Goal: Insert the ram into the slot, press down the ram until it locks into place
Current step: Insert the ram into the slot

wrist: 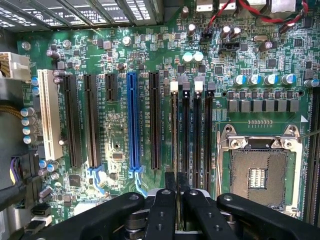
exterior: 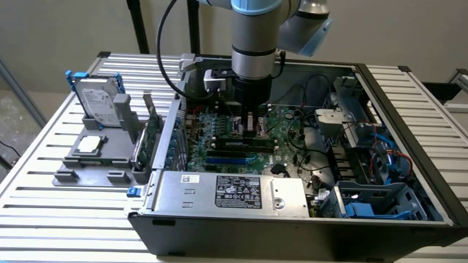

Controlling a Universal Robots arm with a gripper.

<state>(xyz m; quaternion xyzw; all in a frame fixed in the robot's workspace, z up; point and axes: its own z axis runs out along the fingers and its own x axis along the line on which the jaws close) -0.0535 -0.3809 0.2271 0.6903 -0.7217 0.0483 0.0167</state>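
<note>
My gripper [exterior: 252,133] reaches down into the open computer case over the green motherboard [exterior: 219,123]. In the wrist view the two black fingers [wrist: 170,182] are nearly together at the gripper [wrist: 177,179], shut on the thin top edge of the ram [wrist: 178,145]. The ram is seen edge-on and runs straight away from the fingers. It stands in the slot [wrist: 174,107], the one of several parallel black sockets nearest the expansion connectors. In the exterior view the ram [exterior: 238,144] is a long dark stick lying level just below the fingertips. How deep it sits is hidden.
A bright-blue socket [wrist: 132,120] and black expansion sockets lie beside the memory slots, with the CPU socket [wrist: 257,172] on the other side. The power supply [exterior: 227,192] fills the case front, and cables [exterior: 314,164] and drive bays sit at the exterior view's right. A hard drive [exterior: 98,104] stands on a grey fixture outside.
</note>
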